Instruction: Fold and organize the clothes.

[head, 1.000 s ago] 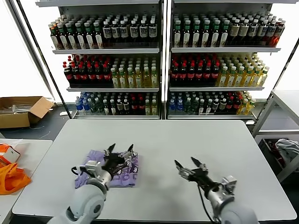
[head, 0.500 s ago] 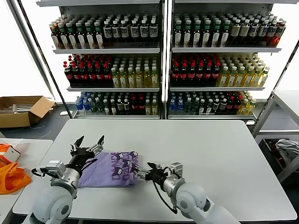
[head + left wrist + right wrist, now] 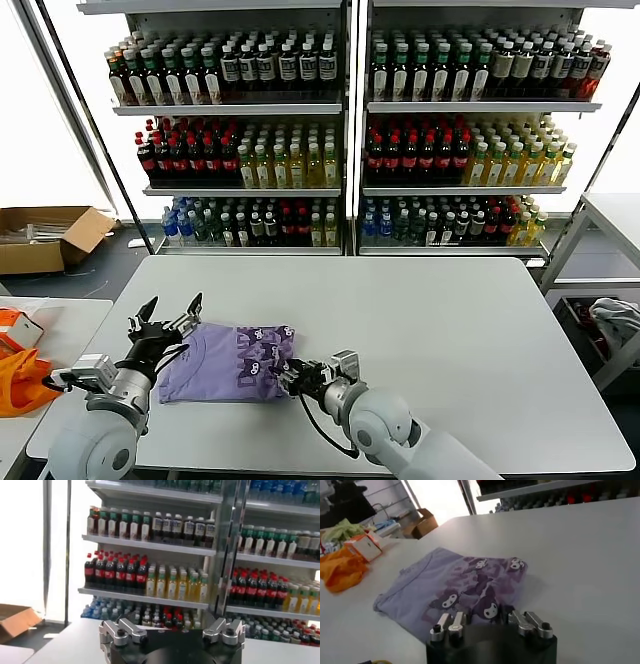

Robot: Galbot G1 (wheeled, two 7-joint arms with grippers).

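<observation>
At lower centre of the head view, my right gripper (image 3: 290, 378) has crossed to the lavender T-shirt (image 3: 225, 362) on the grey table (image 3: 440, 330), jaws narrowing at its printed edge; grasp unconfirmed. My left gripper (image 3: 165, 318) has withdrawn, fingers spread. Folding pending.

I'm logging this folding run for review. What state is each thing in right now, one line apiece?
Lavender T-shirt: lying on the table, partly folded, cartoon print showing on its right part.
Left gripper: open, raised at the shirt's left edge, holding nothing.
Right gripper: low at the shirt's right edge, fingers partly closed; grip on the fabric unclear.
Orange fabric: crumpled on the side table.
Cardboard box: open, on the floor.
</observation>
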